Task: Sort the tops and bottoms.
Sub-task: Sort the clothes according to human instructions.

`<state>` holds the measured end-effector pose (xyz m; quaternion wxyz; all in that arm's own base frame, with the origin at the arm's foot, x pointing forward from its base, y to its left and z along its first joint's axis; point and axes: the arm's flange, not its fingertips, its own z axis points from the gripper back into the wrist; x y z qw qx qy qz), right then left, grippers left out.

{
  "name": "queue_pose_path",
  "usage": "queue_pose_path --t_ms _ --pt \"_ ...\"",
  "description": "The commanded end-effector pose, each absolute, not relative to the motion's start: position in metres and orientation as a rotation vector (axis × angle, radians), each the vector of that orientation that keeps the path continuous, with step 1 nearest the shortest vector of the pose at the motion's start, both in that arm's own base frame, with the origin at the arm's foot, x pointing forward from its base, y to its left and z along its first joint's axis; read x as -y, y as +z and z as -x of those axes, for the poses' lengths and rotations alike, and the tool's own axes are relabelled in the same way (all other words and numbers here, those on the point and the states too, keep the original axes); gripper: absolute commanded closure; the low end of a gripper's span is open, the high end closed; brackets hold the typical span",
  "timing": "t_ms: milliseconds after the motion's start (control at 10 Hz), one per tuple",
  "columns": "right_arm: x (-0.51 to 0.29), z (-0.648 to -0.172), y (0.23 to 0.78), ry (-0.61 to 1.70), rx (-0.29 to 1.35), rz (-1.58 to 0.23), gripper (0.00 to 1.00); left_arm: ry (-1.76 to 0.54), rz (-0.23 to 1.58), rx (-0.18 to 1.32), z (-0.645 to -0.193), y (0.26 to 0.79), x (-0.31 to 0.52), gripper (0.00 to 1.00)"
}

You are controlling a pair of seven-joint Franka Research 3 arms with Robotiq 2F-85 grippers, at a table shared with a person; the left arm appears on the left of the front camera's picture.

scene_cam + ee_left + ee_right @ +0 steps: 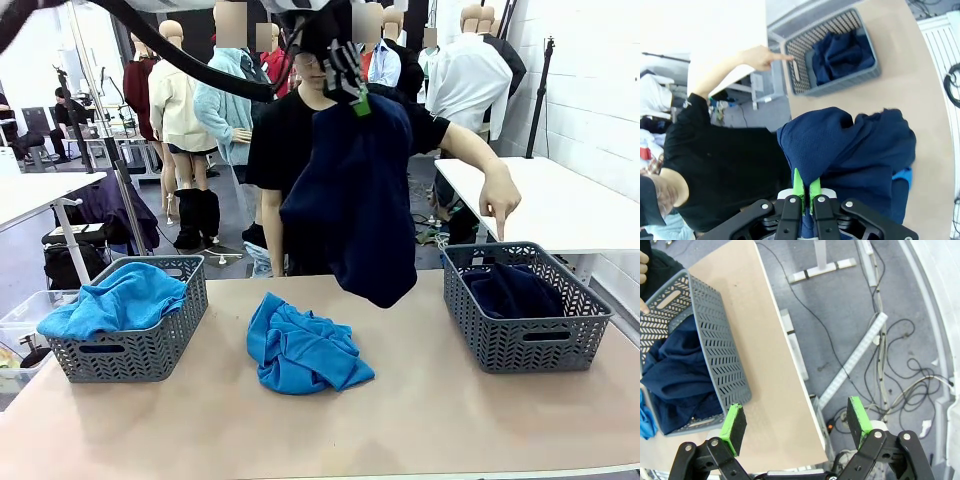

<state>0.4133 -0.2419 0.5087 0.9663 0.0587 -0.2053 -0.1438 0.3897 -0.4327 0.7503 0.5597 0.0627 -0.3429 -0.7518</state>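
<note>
My left gripper [356,97] [805,186] is shut on a dark navy bottom [355,200] [850,150], which hangs high above the table's middle. On the table below lies a crumpled sky-blue top [300,345]. Another blue top [115,300] fills the left grey basket [130,350]. The right grey basket [525,330] [840,85] [715,350] holds a navy bottom [510,290] [842,55] [675,375]. The person's hand [500,200] [762,57] points down at that right basket. My right gripper [797,422] stands open off the table's right edge, above the floor.
The person in a black T-shirt [280,140] stands at the far side behind the hanging garment. Cables [880,360] run over the floor beside the table. A white table [560,205] stands behind the right basket.
</note>
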Motion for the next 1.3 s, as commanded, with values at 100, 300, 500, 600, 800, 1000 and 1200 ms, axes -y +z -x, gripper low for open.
queue_pose_path --t_ms 100,300,500,600,800,1000,1200 --pt "0.242 -0.412 0.509 -0.287 0.398 -0.103 0.00 -1.815 -0.164 0.946 -0.432 0.760 0.500 1.00" --pt "0.242 -0.412 0.509 -0.287 0.398 -0.103 0.00 -1.847 -0.059 0.999 -0.458 0.761 0.538 1.00" --pt "0.242 -0.412 0.509 -0.287 0.398 -0.103 0.00 -1.865 -0.086 1.123 -0.482 0.751 0.596 1.00" --pt "0.242 -0.412 0.509 -0.287 0.398 -0.103 0.00 -1.857 -0.072 1.192 -0.498 0.747 0.624 1.00" --pt "0.242 -0.412 0.509 -0.287 0.398 -0.103 0.00 -1.913 0.096 1.279 -0.520 0.726 0.680 1.00" --pt "0.242 -0.412 0.509 -0.287 0.398 -0.103 0.00 -1.982 0.194 1.312 -0.544 0.696 0.724 1.00" --pt "0.242 -0.412 0.509 -0.287 0.398 -0.103 0.00 -1.937 0.112 1.268 -0.468 0.642 0.642 1.00"
